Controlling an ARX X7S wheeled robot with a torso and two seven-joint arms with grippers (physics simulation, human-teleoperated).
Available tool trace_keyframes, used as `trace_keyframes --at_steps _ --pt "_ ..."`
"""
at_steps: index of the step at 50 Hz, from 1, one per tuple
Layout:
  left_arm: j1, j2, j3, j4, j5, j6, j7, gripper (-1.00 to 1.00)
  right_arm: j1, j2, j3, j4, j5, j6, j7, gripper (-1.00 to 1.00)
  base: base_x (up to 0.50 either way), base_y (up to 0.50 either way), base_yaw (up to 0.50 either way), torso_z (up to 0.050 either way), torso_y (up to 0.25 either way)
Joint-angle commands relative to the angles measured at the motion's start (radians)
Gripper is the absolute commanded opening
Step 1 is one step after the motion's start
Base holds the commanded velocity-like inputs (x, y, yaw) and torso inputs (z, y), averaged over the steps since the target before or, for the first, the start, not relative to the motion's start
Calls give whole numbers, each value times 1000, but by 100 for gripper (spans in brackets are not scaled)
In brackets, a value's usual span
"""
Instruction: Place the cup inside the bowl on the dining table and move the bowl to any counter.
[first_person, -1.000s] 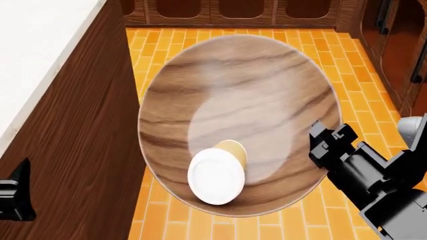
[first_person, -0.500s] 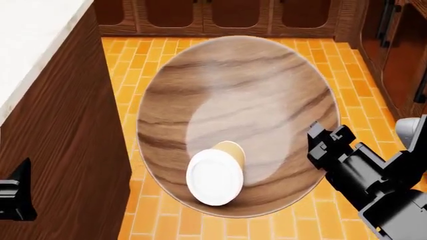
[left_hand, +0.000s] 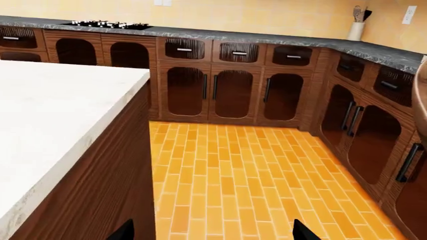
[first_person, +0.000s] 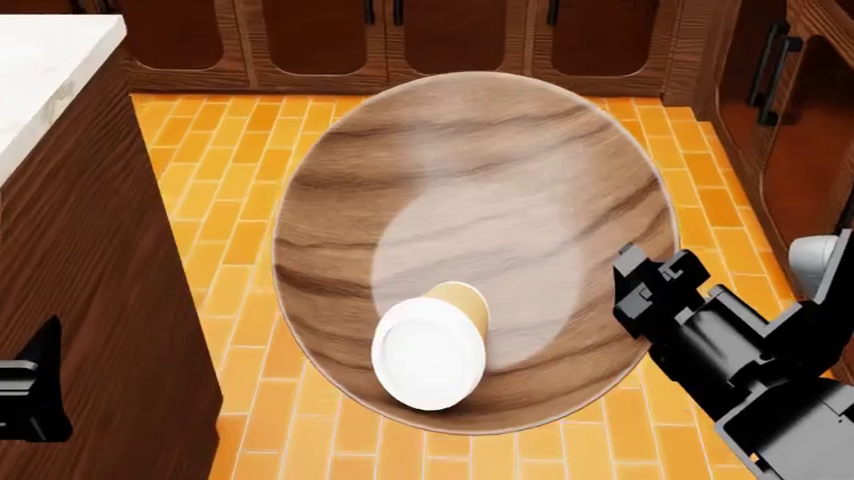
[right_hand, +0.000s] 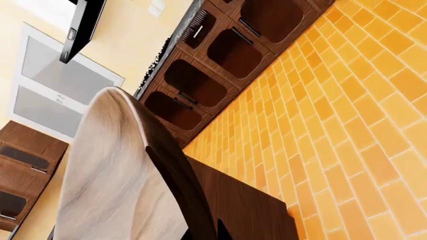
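The big wooden bowl is held in the air over the orange tile floor. The tan cup lies on its side inside it, with its white lid facing the camera. My right gripper is shut on the bowl's right rim. In the right wrist view the bowl fills the near side, and the gripper clamps its rim. My left gripper is low at the left, open and empty; its fingertips stand wide apart over the floor. The white-topped dining table is at the left.
The table's dark wood side is close on the left. The black marble counter runs along the far wall above wooden cabinets. It carries a cooktop and a utensil holder. More cabinets stand at the right.
The head view has shifted. The table has slid toward the left edge and the far cabinets have come closer. The bowl, the cup and both grippers keep their places in the view.
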Motion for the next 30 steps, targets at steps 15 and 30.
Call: trace_keyframes --at_steps 15,30 --pt "7 -3 -1 -1 -1 7 -1 100 3 0 14 -4 30 -17 -10 -100 500 0 0 0 1" --pt "7 -11 -6 8 -11 2 -4 100 1 -1 8 -5 33 -15 -9 -100 500 0 0 0 1"
